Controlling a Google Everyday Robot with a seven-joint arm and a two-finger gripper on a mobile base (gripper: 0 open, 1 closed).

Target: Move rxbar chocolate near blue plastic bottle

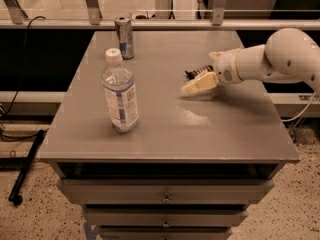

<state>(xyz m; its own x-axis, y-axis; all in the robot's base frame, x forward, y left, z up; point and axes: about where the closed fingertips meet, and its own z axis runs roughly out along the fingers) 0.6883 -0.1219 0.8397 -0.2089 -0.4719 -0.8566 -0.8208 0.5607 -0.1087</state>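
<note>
Little of the task looks done: the rxbar chocolate (196, 73) lies on the right half of the surface (200, 129), well apart from the blue plastic bottle (120, 96), which stands upright toward the left front. The end effector (199, 85) sits low over the surface, just in front of the bar and partly covering it. It is wide open; whether it holds the bar, I cannot tell. By my judgement, carrying the bar leftward to the bottle is what is left. The surface is a grey cabinet top over drawers (165, 191), with a metal can (124, 37) upright at the back left. Beyond are a railing (165, 24) and a speckled floor (30, 224).
</note>
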